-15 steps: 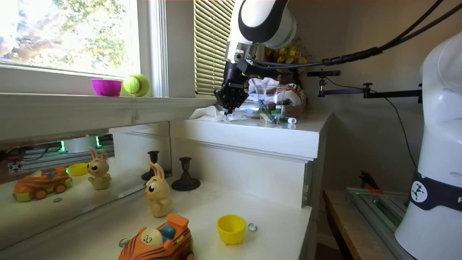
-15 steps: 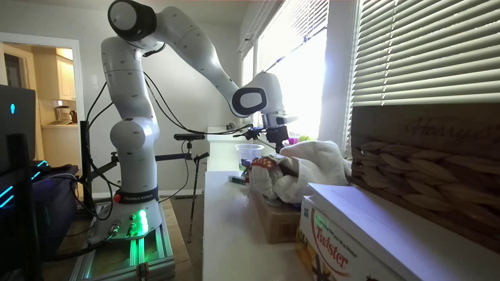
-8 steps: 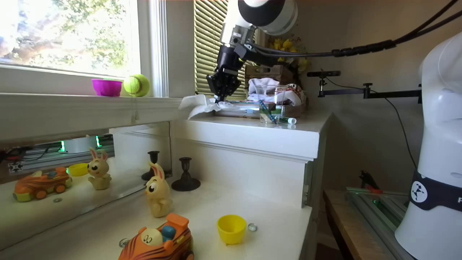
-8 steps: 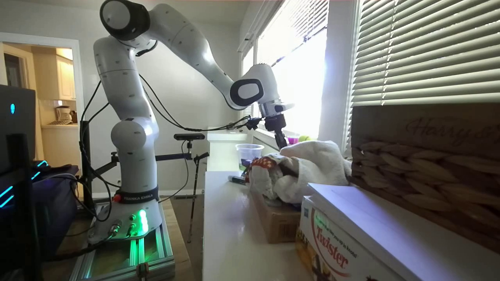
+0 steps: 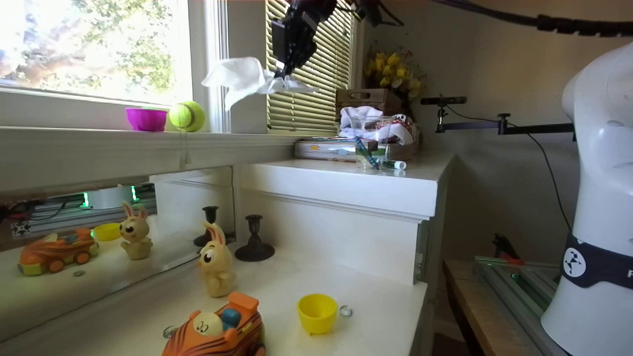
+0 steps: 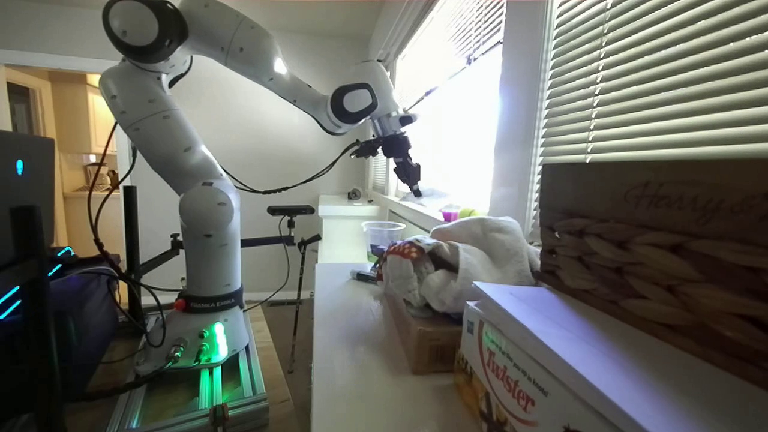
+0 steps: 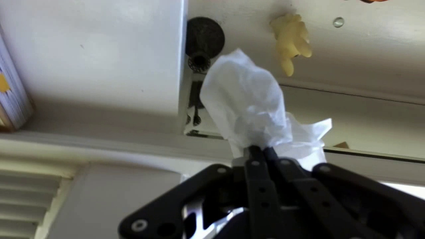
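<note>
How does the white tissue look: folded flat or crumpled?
Crumpled: the white tissue bunches in the shut gripper, its wrinkled ends flaring unevenly.

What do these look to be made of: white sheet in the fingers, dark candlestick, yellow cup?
White sheet: likely tissue paper, matte; thin, crumpled, drooping folds. Thin cloth not ruled out.
Dark candlestick: probably metal, dull; mottled brown-black base. Painted wood possible.
Yellow cup: likely plastic, smooth; uniform bright colour, thin rim.

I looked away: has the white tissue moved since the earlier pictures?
Yes: in an exterior view, the tissue rose off the white cabinet, shifting leftward.
</note>
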Motion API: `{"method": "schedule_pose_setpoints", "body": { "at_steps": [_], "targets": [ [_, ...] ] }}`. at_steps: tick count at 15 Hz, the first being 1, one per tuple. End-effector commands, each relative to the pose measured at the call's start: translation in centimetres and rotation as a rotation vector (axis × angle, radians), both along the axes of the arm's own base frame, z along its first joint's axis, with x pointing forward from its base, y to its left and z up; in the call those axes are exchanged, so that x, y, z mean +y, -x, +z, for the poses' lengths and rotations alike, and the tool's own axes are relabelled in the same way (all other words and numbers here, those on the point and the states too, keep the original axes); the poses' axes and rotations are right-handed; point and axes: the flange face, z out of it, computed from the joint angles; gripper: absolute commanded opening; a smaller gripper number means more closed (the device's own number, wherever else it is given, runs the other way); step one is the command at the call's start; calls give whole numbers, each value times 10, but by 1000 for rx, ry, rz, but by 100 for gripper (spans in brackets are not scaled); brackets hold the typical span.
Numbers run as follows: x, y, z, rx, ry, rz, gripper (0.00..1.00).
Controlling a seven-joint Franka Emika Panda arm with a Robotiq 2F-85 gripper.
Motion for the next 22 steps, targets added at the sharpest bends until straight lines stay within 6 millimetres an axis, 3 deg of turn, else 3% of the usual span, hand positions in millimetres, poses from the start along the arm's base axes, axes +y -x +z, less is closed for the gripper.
{"method": "schedule_pose_setpoints", "body": {
  "at_steps": [1,4,7,16,22],
  "targets": [
    [39,15,31,-77,65,176,1],
    [64,5,47,-152,140,308,1],
    [72,-15,55,-219,242,419,1],
    [49,-88,72,-459,509,539,1],
    [46,-114,83,-505,575,543,1]
  ]
}}
